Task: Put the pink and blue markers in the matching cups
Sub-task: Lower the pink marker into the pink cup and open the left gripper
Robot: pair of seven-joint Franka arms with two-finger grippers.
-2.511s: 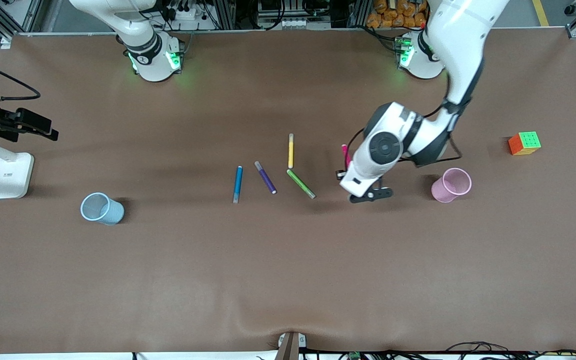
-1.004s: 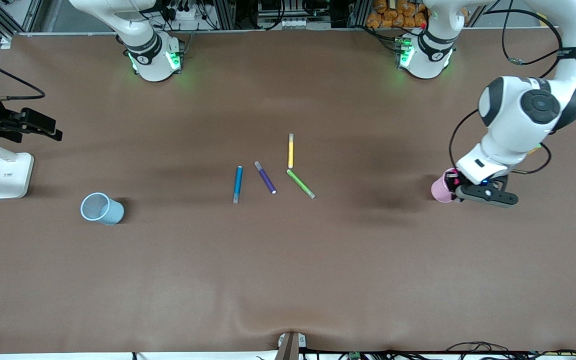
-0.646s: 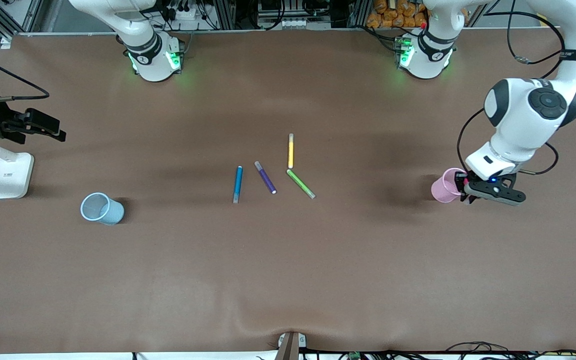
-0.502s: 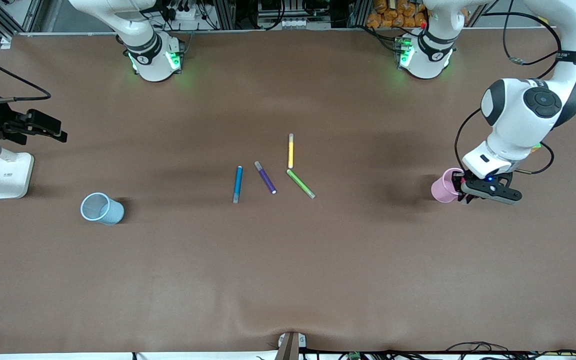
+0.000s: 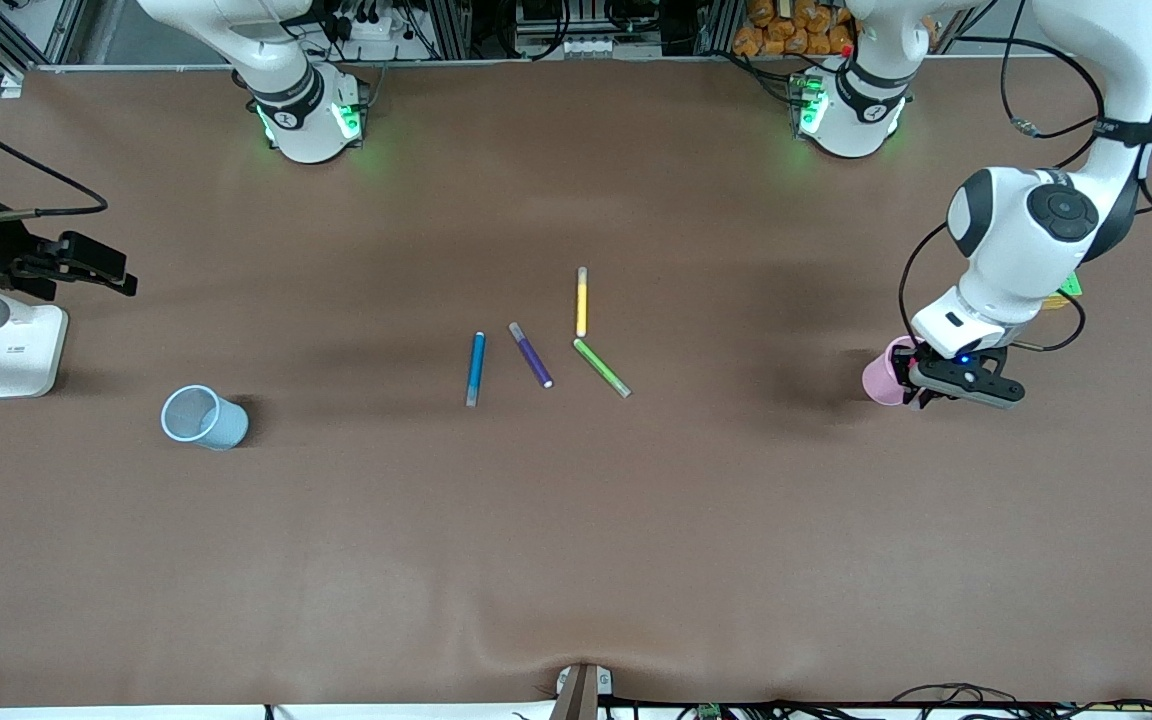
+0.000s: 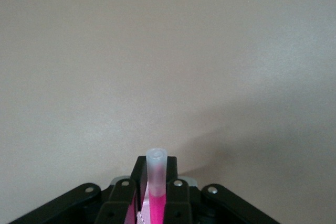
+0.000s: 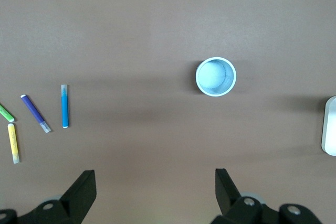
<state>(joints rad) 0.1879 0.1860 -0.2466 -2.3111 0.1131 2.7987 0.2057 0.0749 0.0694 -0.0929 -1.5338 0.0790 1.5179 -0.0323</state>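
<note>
The table (image 5: 576,560) is taken as the landmark here, with everything placed off its middle cluster of markers.

The left gripper (image 5: 921,385) is parked over the pink cup (image 5: 879,377) at the left arm's end of the table, clamped on the pink marker (image 6: 156,184), whose pale grey end is seen poking up between the fingers (image 6: 176,203) in the left wrist view. The right gripper (image 7: 152,192) is spread wide with nothing in it, held high over the blue cup's stretch of table; that arm is just waiting.

The blue cup (image 5: 202,417) is stood well away toward the right arm's end. The blue marker (image 5: 475,368) is laid flat near the middle, beside the purple marker (image 5: 531,354), with the green marker (image 5: 602,367) and yellow marker (image 5: 582,301) further along toward the left arm's end.

Handling-wise, the markers are judged light, stiff and smooth, so a pinch at mid-barrel is probably best to stop them pivoting or slipping. The cups look thin and light, easily tipped if a marker is dragged against the rim.

Hard to make out: part of the pink cup is hidden by the gripper in the front view, and the cup is barely shown in the left wrist view, so it can't be told whether the marker tip is inside the rim. A colourful cube (image 5: 1069,288) is mostly blocked by the left arm.
</note>
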